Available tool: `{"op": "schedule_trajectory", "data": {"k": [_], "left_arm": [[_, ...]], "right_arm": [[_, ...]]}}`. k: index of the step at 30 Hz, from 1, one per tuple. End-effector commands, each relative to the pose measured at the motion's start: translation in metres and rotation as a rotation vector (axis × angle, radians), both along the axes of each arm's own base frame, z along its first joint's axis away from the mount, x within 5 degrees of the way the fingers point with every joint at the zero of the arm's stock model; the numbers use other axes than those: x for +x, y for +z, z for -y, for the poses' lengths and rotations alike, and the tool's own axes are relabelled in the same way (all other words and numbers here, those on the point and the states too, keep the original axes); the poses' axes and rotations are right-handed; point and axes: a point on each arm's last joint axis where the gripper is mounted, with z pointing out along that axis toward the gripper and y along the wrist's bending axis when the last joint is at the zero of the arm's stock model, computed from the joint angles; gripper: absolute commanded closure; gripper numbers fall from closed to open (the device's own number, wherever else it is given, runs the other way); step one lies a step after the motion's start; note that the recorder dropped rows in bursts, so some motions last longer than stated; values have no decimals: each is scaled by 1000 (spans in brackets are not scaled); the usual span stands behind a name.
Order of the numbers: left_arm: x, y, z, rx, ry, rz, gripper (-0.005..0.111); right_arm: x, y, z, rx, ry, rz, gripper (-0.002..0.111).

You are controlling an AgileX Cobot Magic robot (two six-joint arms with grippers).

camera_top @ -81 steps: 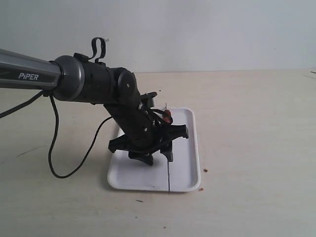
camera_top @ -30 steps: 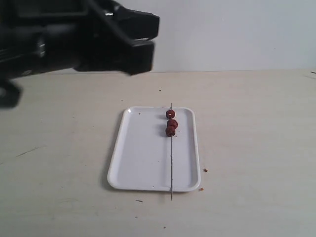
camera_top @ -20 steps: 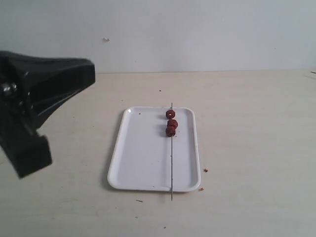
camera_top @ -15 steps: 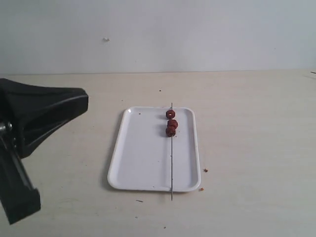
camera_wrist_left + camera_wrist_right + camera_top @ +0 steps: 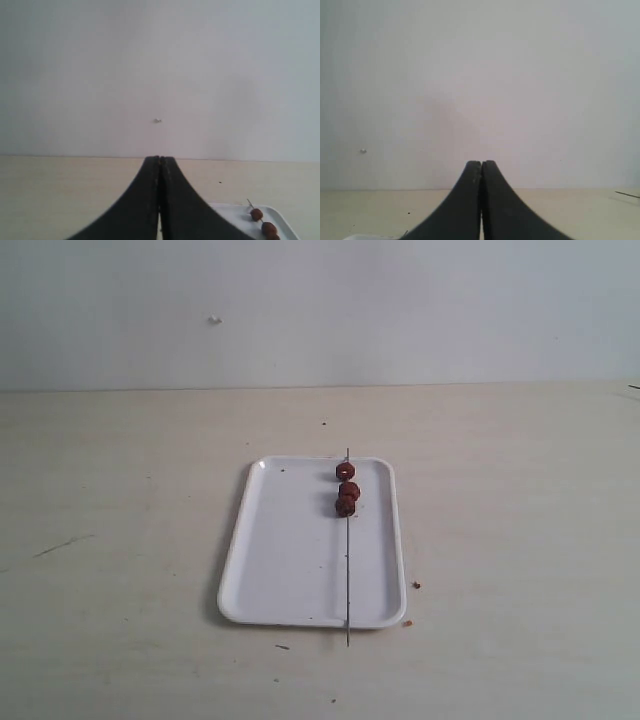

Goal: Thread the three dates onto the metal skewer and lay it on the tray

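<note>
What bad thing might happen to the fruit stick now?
The metal skewer pokes out past the near rim of the tray, so a bump there might knock it off. The three dates sit bunched at its far end, so it may roll or tip if the tray is moved.

Skewer point(image 5: 347, 570) with three dates point(image 5: 346, 489) on tray's point(image 5: 285, 560) right side

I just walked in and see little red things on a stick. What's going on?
Nothing is being handled right now. The three dates sit threaded on the metal skewer, which lies on the tray with both ends poking past its rim. The left tool and right tool are shut, empty and away from it.
</note>
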Motion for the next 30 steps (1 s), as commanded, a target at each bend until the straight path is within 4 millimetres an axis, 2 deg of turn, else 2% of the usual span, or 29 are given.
{"op": "schedule_trajectory", "data": {"k": [1,6,9,12,15,18,21,30], "left_arm": [[-11,-7,-4,10,39,44,107],[-10,-23,-5,37,50,3,107],[-14,-43,-10,46,101,-24,107],[-21,-71,-20,19,214,-100,107],[-23,-94,-22,67,243,-176,107],[-23,-110,-21,26,235,-235,107],[-23,-115,-20,14,235,-272,107],[-23,-115,-21,16,236,-272,107]], "right_arm": [[0,-2,0,-4,2,-6,108],[0,-2,0,0,2,-6,108],[0,-2,0,0,2,-6,108],[0,-2,0,-2,2,-6,108],[0,-2,0,-2,2,-6,108],[0,-2,0,0,2,-6,108],[0,-2,0,0,2,-6,108],[0,-2,0,0,2,-6,108]]}}
